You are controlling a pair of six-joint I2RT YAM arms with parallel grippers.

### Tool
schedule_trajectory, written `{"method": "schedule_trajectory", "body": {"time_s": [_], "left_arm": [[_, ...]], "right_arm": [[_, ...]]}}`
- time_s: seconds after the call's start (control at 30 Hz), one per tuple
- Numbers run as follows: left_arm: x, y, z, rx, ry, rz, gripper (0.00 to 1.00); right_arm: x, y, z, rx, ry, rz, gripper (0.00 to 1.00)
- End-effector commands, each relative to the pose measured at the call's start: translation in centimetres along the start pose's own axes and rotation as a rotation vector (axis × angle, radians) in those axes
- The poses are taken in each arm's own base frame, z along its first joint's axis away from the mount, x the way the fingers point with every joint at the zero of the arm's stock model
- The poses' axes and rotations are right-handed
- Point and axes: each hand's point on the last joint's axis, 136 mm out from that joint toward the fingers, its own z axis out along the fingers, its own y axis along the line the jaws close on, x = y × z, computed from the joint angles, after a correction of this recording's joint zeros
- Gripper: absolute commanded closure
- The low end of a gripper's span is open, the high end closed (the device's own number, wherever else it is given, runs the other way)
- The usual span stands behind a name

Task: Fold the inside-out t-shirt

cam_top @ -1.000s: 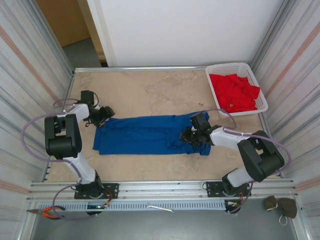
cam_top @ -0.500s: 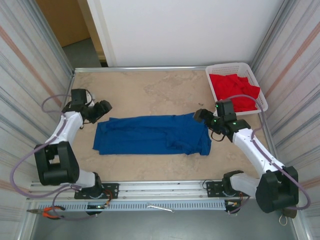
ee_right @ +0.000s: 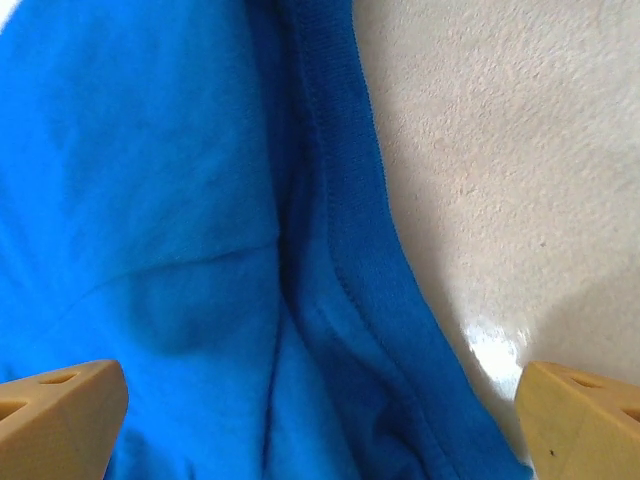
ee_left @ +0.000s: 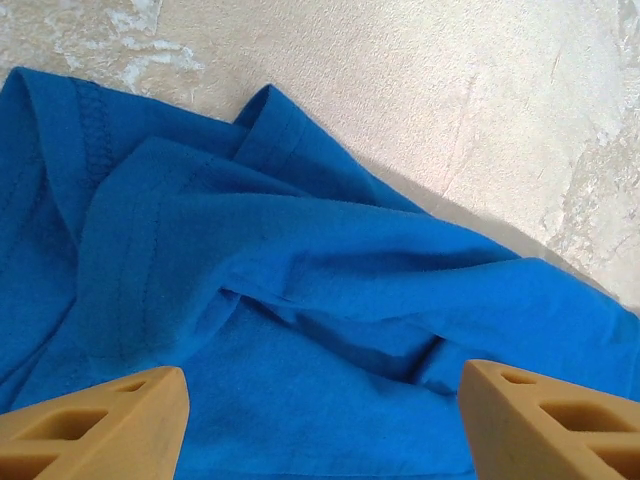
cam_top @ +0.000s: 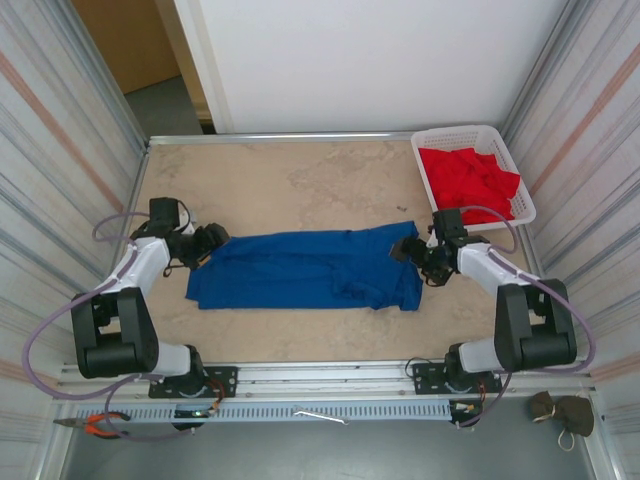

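blue t-shirt (cam_top: 305,270) between low arms (cam_top: 140,265)

The right gripper (ee_right: 320,425) is seen with its two tan fingertips (ee_right: 60,412) set far apart at the lower corners, and nothing is clamped between them. The inside-out t-shirt (ee_right: 170,200) is spread ahead of the left finger and across the gap, its blue cloth creased in soft folds, and its stitched hem (ee_right: 345,230) is run from far ahead of the gap back toward the right finger. Beyond that hem, ahead of the right finger, the bare beige table (ee_right: 510,140) is shown, with a bright glint close to that fingertip.
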Motion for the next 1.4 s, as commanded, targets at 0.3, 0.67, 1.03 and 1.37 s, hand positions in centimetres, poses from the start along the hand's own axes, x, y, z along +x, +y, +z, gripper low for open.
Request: {"method": "schedule_trajectory", "body": {"time_s": [0.3,0.67,1.03,1.37], "left_arm": [[0.0,-0.3,0.1,0.021,0.016,-0.011,0.28],[0.0,0.1,1.1,-0.005,0.040,-0.007,0.28],[2.4,-3.5,2.2,0.033,0.072,0.081,0.28],[4.2,-4.4,6.7,-0.007,0.151,0.120,0.28]], "right_arm": [[2.1,3.9,3.4,-0.013,0.050,-0.116,0.34],[-1.0,3.4,-1.6,-0.075,-0.043,-0.052,1.00],[-2.8,6.8,-7.9,-0.120,-0.061,-0.117,1.00],[1.0,15.6,-6.0,-0.054,0.002,-0.321,1.00]]}}
